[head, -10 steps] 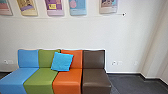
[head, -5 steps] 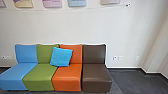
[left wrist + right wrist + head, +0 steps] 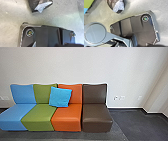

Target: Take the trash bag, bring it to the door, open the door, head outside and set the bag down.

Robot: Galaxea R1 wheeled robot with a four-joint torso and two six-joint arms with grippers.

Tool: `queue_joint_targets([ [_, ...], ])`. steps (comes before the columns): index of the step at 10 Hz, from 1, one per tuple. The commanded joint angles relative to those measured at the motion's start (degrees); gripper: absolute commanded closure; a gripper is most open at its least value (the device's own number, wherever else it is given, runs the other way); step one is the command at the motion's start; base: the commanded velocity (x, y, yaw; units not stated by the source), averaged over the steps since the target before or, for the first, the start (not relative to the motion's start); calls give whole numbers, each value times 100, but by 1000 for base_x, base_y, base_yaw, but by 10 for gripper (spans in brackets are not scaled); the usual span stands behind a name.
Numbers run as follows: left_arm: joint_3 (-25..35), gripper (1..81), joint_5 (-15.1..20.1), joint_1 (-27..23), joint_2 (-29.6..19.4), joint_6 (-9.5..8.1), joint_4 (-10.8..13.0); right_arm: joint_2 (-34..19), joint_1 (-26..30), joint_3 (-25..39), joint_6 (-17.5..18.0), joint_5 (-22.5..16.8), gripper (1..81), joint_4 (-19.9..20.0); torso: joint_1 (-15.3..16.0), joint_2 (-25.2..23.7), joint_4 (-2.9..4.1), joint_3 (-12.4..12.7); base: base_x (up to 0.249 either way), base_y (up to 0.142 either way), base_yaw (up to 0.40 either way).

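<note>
A dark bag with a pale, shiny patch, seemingly the trash bag, shows on the grey floor beyond the robot's base plate, in the left wrist view and again as the same dark bag in the right wrist view. Neither wrist view gives a clear sight of how my grippers stand, and no contact between them and the bag can be made out.
Ahead stands a row of joined seats, blue, green, orange and brown, with a blue cushion. A white wall rises behind. Dark floor lies to the right.
The head camera has tilted down; the posters have left its picture, and more floor shows in front of the seats. The seats and cushion themselves have not moved.
</note>
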Motion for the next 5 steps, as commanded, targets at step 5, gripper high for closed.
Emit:
queue_joint_targets([
  [5, 18, 10, 679, -766, -138, -21, -376, -532, 450, 320, 146, -418, 10, 75, 837, -1290, 0, -601, 0, 0, 0],
])
